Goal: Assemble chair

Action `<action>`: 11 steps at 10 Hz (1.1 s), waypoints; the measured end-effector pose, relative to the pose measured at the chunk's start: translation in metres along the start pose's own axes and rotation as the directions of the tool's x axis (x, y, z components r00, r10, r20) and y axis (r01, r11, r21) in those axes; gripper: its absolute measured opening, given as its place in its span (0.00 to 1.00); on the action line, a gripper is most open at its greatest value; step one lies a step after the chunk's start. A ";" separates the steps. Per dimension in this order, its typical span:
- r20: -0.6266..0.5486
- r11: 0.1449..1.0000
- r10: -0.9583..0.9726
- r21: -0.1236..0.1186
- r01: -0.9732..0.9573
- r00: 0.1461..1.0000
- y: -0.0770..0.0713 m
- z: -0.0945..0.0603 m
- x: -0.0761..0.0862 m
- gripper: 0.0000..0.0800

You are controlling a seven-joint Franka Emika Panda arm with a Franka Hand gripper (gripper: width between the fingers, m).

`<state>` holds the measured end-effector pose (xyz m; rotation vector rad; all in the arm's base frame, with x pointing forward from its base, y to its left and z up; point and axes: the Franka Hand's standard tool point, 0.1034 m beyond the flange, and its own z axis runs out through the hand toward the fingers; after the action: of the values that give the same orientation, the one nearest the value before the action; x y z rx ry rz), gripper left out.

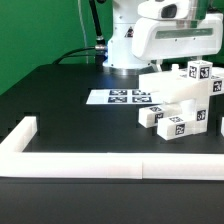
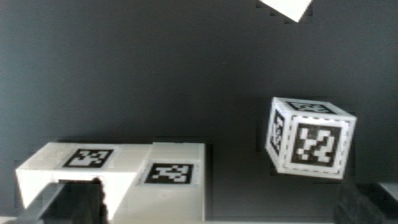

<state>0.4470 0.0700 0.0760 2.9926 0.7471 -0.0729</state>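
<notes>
The chair is still in loose pieces, and all the chair parts (image 1: 178,100) lie in one tight cluster on the exterior view's right side of the table (image 1: 60,100). They are small, white and blocky, with black-and-white square tags on their faces. At least five can be made out. The exact count cannot be told, because they lean on and overlap one another. One long piece (image 1: 172,88) slants across the heap. A taller tagged piece (image 1: 207,85) stands at the far right. Two short blocks (image 1: 150,117) lie at the front edge of the cluster.

The wrist view shows two parts lying apart on the dark surface. One is an upright block (image 2: 310,136) with tags on three of its faces. The other is a low, wide piece (image 2: 125,165) with two tags on its top and a dark gripper finger in front of its side. A white corner (image 2: 285,8) also pokes in at the edge, and what it belongs to cannot be told.

Above the cluster hangs the arm (image 1: 170,38). Its gripper (image 1: 180,62) has its jaws spread wide, and nothing is held between them.

Just beside the parts, toward the exterior view's left, the marker board (image 1: 120,97) lies flat. One white border wall (image 1: 90,162) runs along the near edge of the table and turns a corner on the left.
</notes>
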 end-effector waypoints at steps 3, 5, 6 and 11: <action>-0.010 1.000 0.003 -0.011 -0.003 1.000 0.012 -0.005 0.022 0.81; -0.021 1.000 0.007 -0.021 -0.008 1.000 0.020 -0.006 0.034 0.81; -0.026 1.000 0.005 -0.027 -0.006 1.000 0.028 -0.005 0.041 0.81; -0.057 0.998 0.033 -0.047 -0.036 0.998 0.045 -0.009 0.068 0.81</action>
<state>0.5285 0.0625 0.0833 2.9718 0.6923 0.0304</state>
